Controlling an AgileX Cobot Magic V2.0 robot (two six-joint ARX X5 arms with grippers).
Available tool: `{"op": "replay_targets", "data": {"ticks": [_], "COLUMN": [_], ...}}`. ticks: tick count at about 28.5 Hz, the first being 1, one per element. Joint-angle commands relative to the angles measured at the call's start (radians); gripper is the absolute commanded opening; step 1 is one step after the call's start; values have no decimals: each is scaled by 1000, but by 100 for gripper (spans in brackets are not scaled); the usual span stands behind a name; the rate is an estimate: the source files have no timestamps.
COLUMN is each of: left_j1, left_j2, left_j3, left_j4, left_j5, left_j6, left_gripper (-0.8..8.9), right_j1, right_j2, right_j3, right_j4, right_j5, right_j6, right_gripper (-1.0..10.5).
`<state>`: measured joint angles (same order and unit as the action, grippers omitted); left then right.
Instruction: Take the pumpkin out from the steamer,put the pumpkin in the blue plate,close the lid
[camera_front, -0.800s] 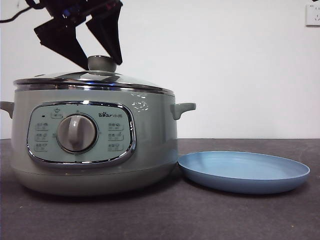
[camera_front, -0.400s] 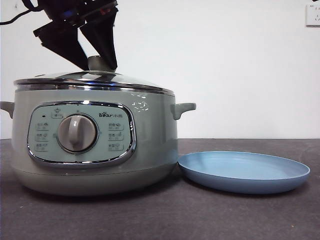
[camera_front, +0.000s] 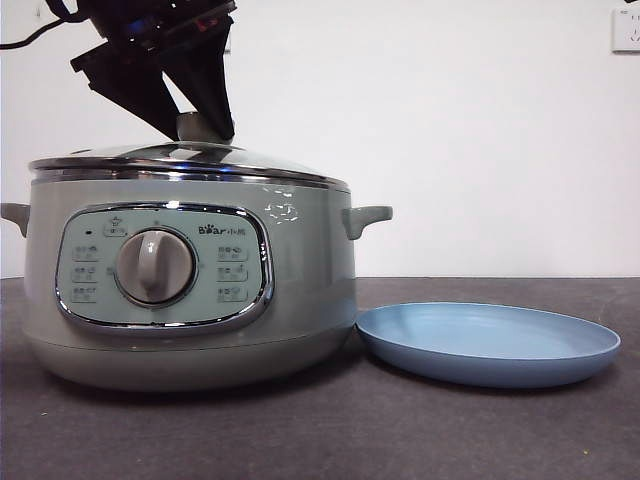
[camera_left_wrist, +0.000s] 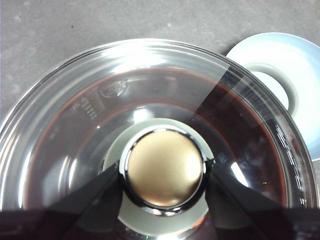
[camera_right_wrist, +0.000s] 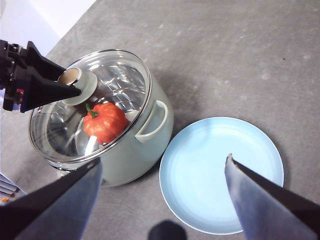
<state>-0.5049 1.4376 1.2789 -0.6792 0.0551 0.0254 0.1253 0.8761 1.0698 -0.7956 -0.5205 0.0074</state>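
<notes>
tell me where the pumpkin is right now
The pumpkin is inside the steamer, seen through the glass lid in the right wrist view. The blue plate lies beside the steamer; the left gripper is at the lid's knob.

Clear glossy glass lid (camera_front: 190, 156) with polished chrome rim; smooth satin steamer (camera_front: 310, 270) body; matt blue plate (camera_front: 490, 345); dull, faintly speckled grey table (camera_front: 400, 430).

Left claw (camera_front: 195, 125): black wedge-shaped jaws, black cable. Right claw (camera_right_wrist: 160, 172): dark tapered jaws.
</notes>
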Motion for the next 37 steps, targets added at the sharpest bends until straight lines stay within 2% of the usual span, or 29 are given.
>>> {"op": "replay_targets", "data": {"ticks": [1, 11, 14, 19, 21, 28, 31, 37], "left_j1": [0, 0, 0, 0, 0, 0, 0, 0], "left_j2": [-35, -197, -267, -401, -448, -600, -645, -689], "left_j3": [3, 6, 6, 6, 6, 6, 7, 7], "left_j4": [34, 51, 46, 18, 3, -55, -76, -120], "left_j5": [-2, -6, -48, -156, -195, -426, -505, -645], "left_j6": [8, 5, 5, 5, 5, 10, 27, 55], "left_gripper": [-9, -9, -9, -9, -9, -9, -9, -9], "right_j1": [2, 42, 83, 188, 230, 386, 450, 565], "right_j2": [1, 9, 29, 100, 142, 366, 470, 689], "right_j3": [0, 0, 1, 6, 27, 166, 261, 537], "right_j4": [1, 7, 20, 83, 84, 74, 37, -119], "right_j5": [-2, -5, -5, -3, 4, 11, 72, 207], "right_j6": [2, 3, 3, 42, 47, 46, 37, -28], "right_gripper": [409, 409, 410, 421, 462, 527, 609, 608]}}
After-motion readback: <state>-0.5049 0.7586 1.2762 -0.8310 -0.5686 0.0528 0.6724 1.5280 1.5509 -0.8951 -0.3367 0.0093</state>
